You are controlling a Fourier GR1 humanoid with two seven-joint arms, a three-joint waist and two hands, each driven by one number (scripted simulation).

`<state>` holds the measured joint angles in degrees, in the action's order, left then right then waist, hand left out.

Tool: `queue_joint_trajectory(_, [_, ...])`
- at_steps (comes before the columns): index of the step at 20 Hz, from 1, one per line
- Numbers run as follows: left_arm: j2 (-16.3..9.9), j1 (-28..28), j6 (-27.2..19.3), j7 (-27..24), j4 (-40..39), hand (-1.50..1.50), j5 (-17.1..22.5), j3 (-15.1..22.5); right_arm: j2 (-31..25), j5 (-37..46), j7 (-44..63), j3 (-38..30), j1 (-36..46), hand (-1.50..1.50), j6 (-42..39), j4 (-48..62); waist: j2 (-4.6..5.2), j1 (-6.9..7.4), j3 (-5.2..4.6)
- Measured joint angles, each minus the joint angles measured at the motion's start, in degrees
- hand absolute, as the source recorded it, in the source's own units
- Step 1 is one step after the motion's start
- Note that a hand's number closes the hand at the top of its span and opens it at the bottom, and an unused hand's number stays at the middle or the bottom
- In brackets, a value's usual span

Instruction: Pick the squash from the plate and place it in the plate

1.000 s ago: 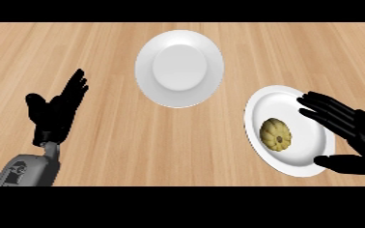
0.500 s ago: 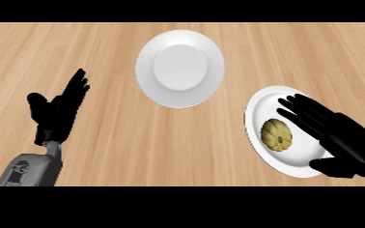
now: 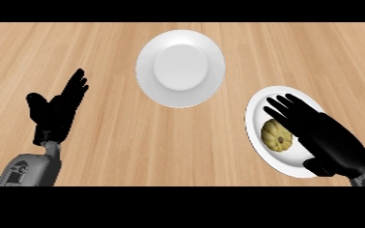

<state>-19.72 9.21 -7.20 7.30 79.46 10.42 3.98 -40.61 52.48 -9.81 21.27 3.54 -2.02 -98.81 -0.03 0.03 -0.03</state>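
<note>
right hand (image 3: 322,134) fingers spread, over squash (image 3: 277,135) on right plate (image 3: 258,111); lower straight, curl round squash, avoid tipping rim. left hand (image 3: 55,110) rests open.

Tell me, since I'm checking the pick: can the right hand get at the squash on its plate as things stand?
Probably yes. The right hand hangs open over the near plate, fingers spread beside the squash, with nothing between them. The squash isn't gripped yet.

One head view looks steeply down, fairly close, onto the wooden counter (image 3: 107,53).
</note>
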Motion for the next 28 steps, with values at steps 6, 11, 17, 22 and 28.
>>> queue_joint_trajectory(6, [1.76, 0.31, 0.72, -0.03, -0.17, 0.00, -1.72, -1.22, 4.38, 5.25, 0.68, -0.56, 1.81, -1.50, -4.42, 2.67, 0.02, 0.02, 0.02])
queue_joint_trajectory(11, [2.41, 1.10, 2.08, 0.67, -0.82, 0.00, -2.54, -2.81, 8.76, 10.37, 1.06, -1.19, 3.02, -1.50, -4.51, 5.74, 0.03, 0.02, 0.03])
queue_joint_trajectory(17, [3.57, 1.32, 3.46, 0.22, -1.79, 0.00, -3.80, -4.30, 13.00, 15.76, 0.50, -2.05, 5.35, -1.50, -5.25, 9.53, 0.03, 0.05, 0.02])
queue_joint_trajectory(22, [5.21, 1.28, 2.74, 2.24, 0.08, 0.00, -5.50, -3.94, 14.27, 19.50, -0.70, -1.90, 5.38, 1.50, -6.66, 11.53, 0.01, 0.03, 0.01])
queue_joint_trajectory(28, [5.49, -0.28, 3.60, 2.72, 2.29, 0.00, -5.88, -4.74, 14.94, 23.12, -4.50, -0.16, 5.60, 1.50, -7.29, 13.56, -0.22, 0.07, -0.31])
